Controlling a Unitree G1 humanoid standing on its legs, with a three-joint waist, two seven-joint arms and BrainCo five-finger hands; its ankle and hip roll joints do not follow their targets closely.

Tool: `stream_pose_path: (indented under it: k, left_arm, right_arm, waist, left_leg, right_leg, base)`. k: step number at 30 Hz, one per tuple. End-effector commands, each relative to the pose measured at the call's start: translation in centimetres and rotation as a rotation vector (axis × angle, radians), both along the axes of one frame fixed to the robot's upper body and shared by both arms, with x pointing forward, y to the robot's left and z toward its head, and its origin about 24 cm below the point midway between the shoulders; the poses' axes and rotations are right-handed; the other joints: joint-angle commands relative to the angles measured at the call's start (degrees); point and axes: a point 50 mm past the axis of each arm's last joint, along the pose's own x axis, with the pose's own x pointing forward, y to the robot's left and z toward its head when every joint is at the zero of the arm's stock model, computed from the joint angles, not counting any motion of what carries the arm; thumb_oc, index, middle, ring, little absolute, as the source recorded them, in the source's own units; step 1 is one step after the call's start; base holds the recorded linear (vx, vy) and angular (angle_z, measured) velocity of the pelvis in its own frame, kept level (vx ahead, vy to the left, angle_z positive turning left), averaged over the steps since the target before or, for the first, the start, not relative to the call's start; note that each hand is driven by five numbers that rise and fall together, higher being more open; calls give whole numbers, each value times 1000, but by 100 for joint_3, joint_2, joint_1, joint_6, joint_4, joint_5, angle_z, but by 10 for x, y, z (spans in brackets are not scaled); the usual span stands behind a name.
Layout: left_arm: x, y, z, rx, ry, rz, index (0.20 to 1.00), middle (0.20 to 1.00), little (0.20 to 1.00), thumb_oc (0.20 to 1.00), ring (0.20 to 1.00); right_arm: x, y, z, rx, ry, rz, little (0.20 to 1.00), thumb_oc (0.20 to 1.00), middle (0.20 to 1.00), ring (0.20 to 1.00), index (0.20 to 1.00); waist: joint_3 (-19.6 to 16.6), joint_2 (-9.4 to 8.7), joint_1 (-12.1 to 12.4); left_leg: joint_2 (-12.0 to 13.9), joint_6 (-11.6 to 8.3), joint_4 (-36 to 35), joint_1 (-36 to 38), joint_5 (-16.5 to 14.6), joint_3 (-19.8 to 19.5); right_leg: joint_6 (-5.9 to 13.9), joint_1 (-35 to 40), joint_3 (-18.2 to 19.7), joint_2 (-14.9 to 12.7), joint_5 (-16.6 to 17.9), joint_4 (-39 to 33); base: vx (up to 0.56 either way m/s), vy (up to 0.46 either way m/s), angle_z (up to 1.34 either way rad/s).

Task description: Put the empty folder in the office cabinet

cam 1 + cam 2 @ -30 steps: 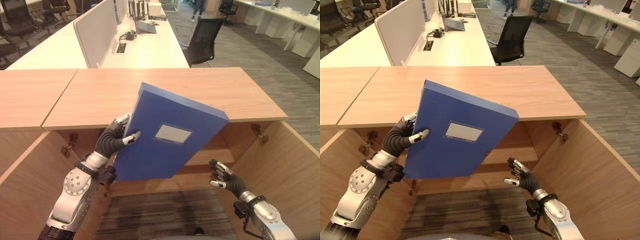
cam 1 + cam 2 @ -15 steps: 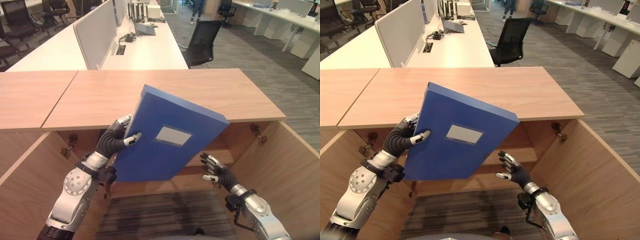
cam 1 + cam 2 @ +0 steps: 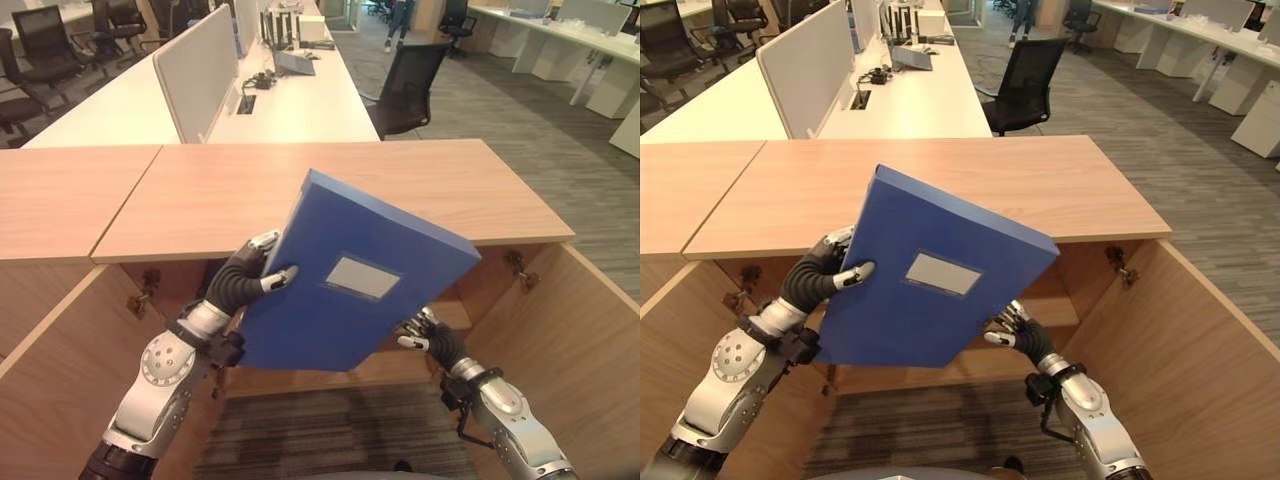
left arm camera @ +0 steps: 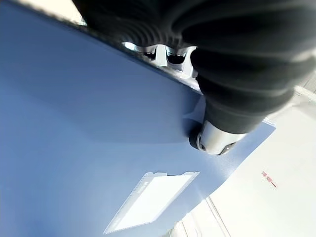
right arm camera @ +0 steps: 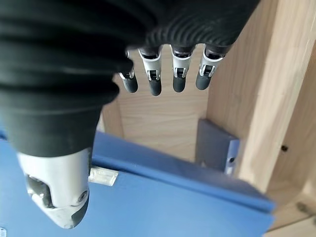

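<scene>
Left eye view: we see one blue folder [image 3: 360, 280] held tilted in front of the open office cabinet [image 3: 560, 330], its upper part above the cabinet's top. The left hand [image 3: 245, 283] clamps the folder's left edge, thumb on the cover.

Right eye view: the right hand [image 3: 1008, 325] sits under the folder's lower right corner.

Right wrist view: its fingers [image 5: 178, 74] are straight, gripping nothing.

We judge the carry-in step underway; next, grasp the folder with the right hand.

1. The folder [image 3: 350, 275] carries a label pocket [image 3: 362, 277] on its cover; the slip is blank.
2. No words, numbers, brands or signs are readable elsewhere.
</scene>
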Motion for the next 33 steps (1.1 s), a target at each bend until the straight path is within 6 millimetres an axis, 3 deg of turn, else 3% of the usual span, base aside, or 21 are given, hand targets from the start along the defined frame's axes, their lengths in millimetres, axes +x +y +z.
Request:
stream_pose_path:
  k: [1,2,3,4,6,8,9,14,15,16,23,24,25,26,29,33]
  left_arm:
    - [2,-13,41,-135,-187,-79,200,200,200,200,200]
    - [2,-13,41,-135,-187,-79,200,200,200,200,200]
    - [3,-20,42,-179,-177,-109,200,200,200,200,200]
    - [4,-20,42,-179,-178,-109,200,200,200,200,200]
    - [5,-30,45,-223,-175,-146,200,200,200,200,200]
    - [5,-30,45,-223,-175,-146,200,200,200,200,200]
    - [7,-36,45,-239,-172,-162,200,200,200,200,200]
    - [12,-48,46,-255,-163,-186,200,200,200,200,200]
    - [13,-51,47,-271,-161,-201,200,200,200,200,200]
    - [14,-54,47,-282,-155,-210,200,200,200,200,200]
    - [14,-66,32,-300,-41,-292,206,206,206,206,206]
    - [14,-68,23,-285,27,-334,570,570,570,570,570]
    - [14,-68,23,-285,27,-334,840,840,840,840,840]
    - [13,-67,11,-294,107,-357,1000,1000,1000,1000,1000]
    - [13,-60,-18,-276,287,-370,1000,1000,1000,1000,1000]
    - [6,-39,-51,-203,452,-334,1000,1000,1000,1000,1000]
  right_arm:
    - [25,29,45,213,-214,54,1000,1000,1000,1000,1000]
    - [25,29,45,213,-214,54,1000,1000,1000,1000,1000]
    - [27,45,53,299,-226,108,1000,1000,1000,1000,1000]
    - [27,45,53,299,-227,108,1000,1000,1000,1000,1000]
    - [29,65,62,350,-238,187,1000,1000,1000,1000,1000]
    - [29,65,62,350,-238,187,1000,1000,1000,1000,1000]
    - [29,77,68,384,-247,242,1000,1000,1000,1000,1000]
    - [26,97,77,464,-240,343,1000,1000,1000,1000,1000]
    - [25,103,78,486,-234,368,639,639,639,639,639]
    - [25,106,78,493,-228,383,200,200,200,200,200]
    - [15,116,64,578,-113,408,200,200,200,200,200]
    - [8,114,54,588,-56,398,200,200,200,200,200]
    - [8,114,53,588,-56,398,200,200,200,200,200]
    - [3,112,46,600,-13,392,200,200,200,200,200]
    - [-9,102,25,615,91,341,200,200,200,200,200]
    - [-20,76,-18,616,245,149,200,200,200,200,200]
  waist:
    - [20,-60,134]
    - [20,-60,134]
    - [20,-61,143]
    - [23,-61,144]
    - [31,-62,162]
    - [33,-62,162]
    - [37,-64,170]
    - [48,-72,188]
    - [53,-71,188]
    - [53,-71,189]
    - [50,-46,154]
    - [53,-36,128]
    - [52,-36,128]
    - [60,-27,105]
    - [55,3,52]
    - [60,36,-14]
  left_leg:
    - [-199,410,16,-186,-443,-747]
    - [-199,410,16,-186,-443,-747]
    - [-196,411,16,-184,-435,-739]
    - [-196,411,16,-183,-435,-738]
    - [-192,412,16,-187,-426,-738]
    - [-192,412,16,-187,-426,-738]
    - [-190,411,16,-194,-419,-738]
    - [-189,409,16,-208,-410,-746]
    - [-189,408,16,-210,-407,-745]
    - [-188,408,16,-213,-404,-747]
    - [-178,404,16,-229,-394,-726]
    - [-178,402,16,-232,-397,-724]
    - [-178,402,16,-233,-398,-724]
    - [-184,397,16,-232,-395,-715]
    - [-187,385,16,-238,-392,-686]
    - [-191,371,16,-218,-402,-671]
  right_leg:
    - [161,24,-75,-251,-75,404]
    - [161,24,-75,-251,-75,404]
    - [156,24,-69,-245,-74,397]
    - [156,25,-69,-245,-75,397]
    - [153,19,-77,-250,-71,395]
    - [153,19,-78,-250,-71,395]
    - [146,13,-78,-252,-70,397]
    - [140,6,-87,-252,-77,408]
    - [137,-1,-88,-251,-78,405]
    - [133,-4,-85,-248,-77,402]
    - [131,-22,-82,-242,-74,402]
    - [137,-33,-81,-240,-75,404]
    - [137,-34,-81,-240,-75,404]
    - [142,-44,-67,-239,-63,408]
    - [163,-65,-54,-242,-45,420]
    - [194,-54,-39,-245,-36,421]
  base:
    - [0,0,0]
    - [0,0,0]
    - [0,0,0]
    - [0,0,0]
    - [0,0,0]
    - [0,0,0]
    - [0,0,0]
    - [0,0,0]
    - [0,0,0]
    - [0,0,0]
    - [0,0,0]
    - [0,0,0]
    - [0,0,0]
    - [0,0,0]
    - [0,0,0]
    - [2,4,-3]
